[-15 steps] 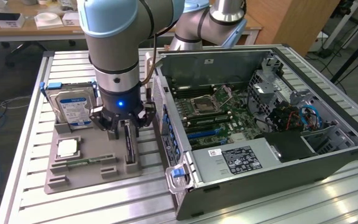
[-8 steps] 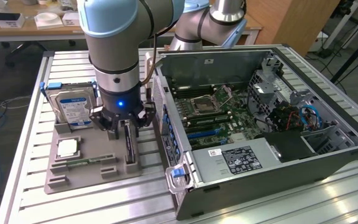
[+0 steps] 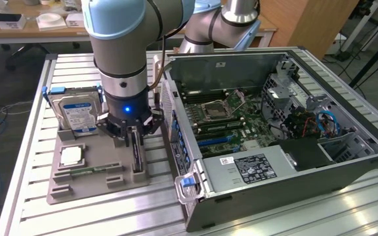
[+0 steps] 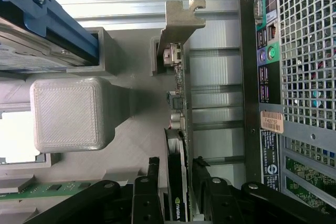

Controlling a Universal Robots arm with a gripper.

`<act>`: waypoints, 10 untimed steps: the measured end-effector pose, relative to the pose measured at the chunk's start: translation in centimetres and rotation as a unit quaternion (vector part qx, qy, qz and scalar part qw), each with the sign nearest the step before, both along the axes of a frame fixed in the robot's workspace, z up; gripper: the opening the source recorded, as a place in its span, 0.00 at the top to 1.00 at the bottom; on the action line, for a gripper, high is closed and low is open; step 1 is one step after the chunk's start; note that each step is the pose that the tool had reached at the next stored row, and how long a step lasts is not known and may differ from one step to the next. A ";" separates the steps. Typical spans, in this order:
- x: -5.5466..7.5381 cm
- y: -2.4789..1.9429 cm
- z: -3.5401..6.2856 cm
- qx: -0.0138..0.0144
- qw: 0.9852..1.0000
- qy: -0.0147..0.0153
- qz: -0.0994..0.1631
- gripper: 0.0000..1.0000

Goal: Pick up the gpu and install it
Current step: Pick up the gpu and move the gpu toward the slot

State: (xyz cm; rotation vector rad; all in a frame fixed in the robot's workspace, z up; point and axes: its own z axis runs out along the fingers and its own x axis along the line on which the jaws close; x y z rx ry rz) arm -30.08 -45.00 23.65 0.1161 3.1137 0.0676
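The gripper (image 3: 135,140) stands straight down over the gray holder tray (image 3: 90,191), its jaws spread and straddling the gpu (image 3: 137,158), one on each side. In the wrist view a thin dark gap shows between each jaw and the card, so nothing is pinched. The gpu (image 4: 177,129) stands on edge in its tray slot directly beneath the gripper (image 4: 176,162). Its pale metal bracket (image 4: 177,22) is at the end farthest from the jaws. On one side of the gripper, a little apart, stand the upright hard drive (image 3: 77,115) and a raised gray block (image 4: 68,114). The green memory stick (image 3: 87,170) stands on edge at the near side of the tray. Just beside the gripper on the opposite side is the open computer case (image 3: 274,147), its rear port panel (image 4: 265,40) facing the card.
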 end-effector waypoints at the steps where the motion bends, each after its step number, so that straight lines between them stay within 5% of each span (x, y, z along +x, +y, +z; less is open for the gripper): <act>1: 0.0 0.00 0.00 0.000 1.000 0.000 0.000 0.62; 10: 0.0 0.00 0.00 0.000 1.000 0.000 0.000 0.62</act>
